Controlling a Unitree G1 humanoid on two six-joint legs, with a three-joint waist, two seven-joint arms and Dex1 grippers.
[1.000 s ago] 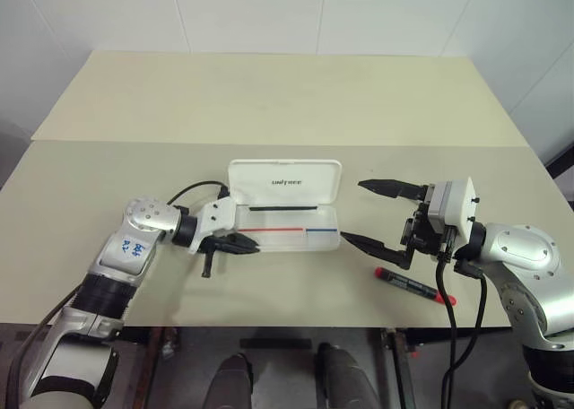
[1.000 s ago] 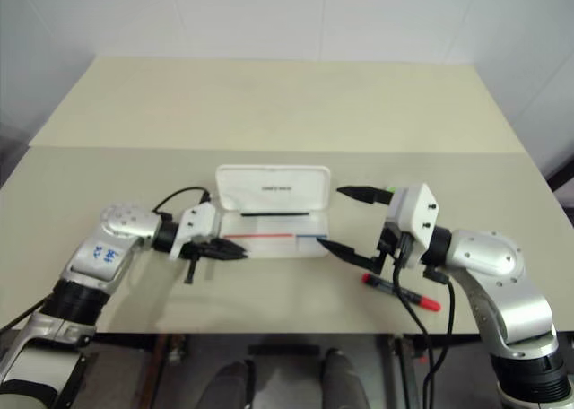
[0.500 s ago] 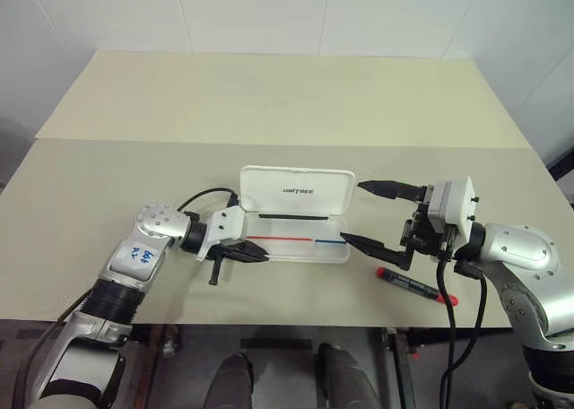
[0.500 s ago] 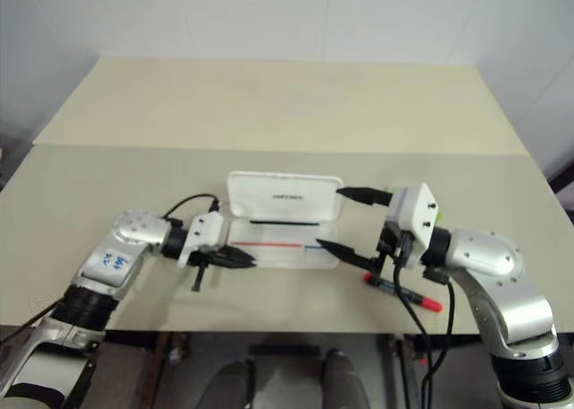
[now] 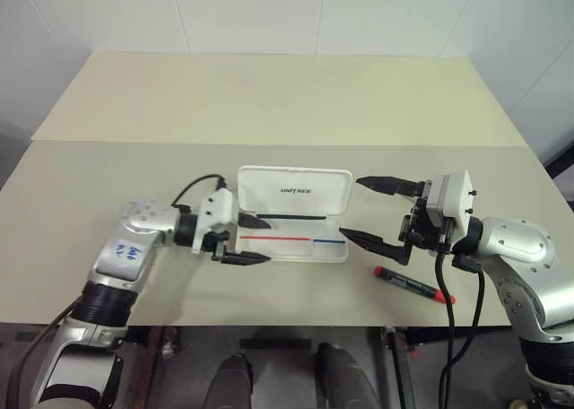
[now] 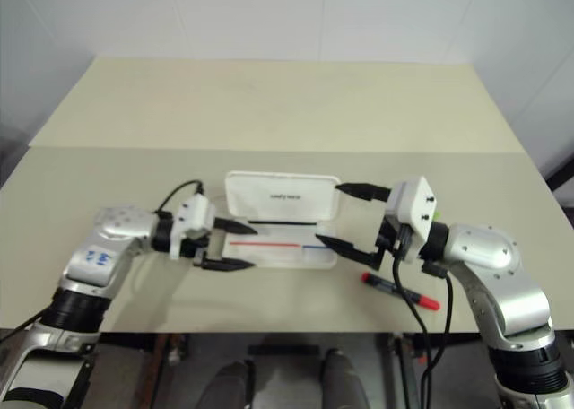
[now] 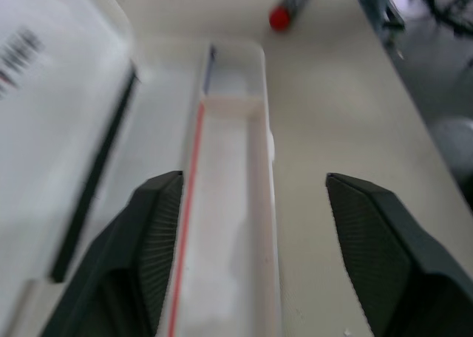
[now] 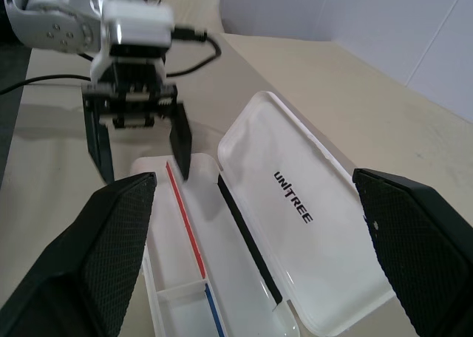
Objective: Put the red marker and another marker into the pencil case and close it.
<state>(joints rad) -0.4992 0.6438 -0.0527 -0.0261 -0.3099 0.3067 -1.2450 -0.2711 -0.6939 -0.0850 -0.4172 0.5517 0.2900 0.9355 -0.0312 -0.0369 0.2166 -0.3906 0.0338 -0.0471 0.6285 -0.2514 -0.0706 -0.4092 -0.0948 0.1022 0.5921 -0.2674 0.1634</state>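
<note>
Presently both sets of jaws stand spread and hold nothing. Left gripper (image 5: 250, 239) hangs at the left end of the pencil case (image 5: 293, 221), one finger over the tray, one over the counter (image 5: 269, 104) just in front. Right gripper (image 5: 375, 212) hovers at the case's right end, jaws at their widest.

Progress, as judged: case open, lid propped up at the back, tray empty of markers. Red marker (image 5: 413, 284) lies on the counter near the right gripper, apart from the case. Green highlighter (image 6: 436, 215) is barely visible as a sliver behind the right hand. Both placements and the closing remain.

Case: hard white plastic, glossy, rounded corners, dark lettering on the lid, thin red and blue stripes in the tray. Marker: slim, black-bodied, red ends. Counter: matte, pale beige.
</note>
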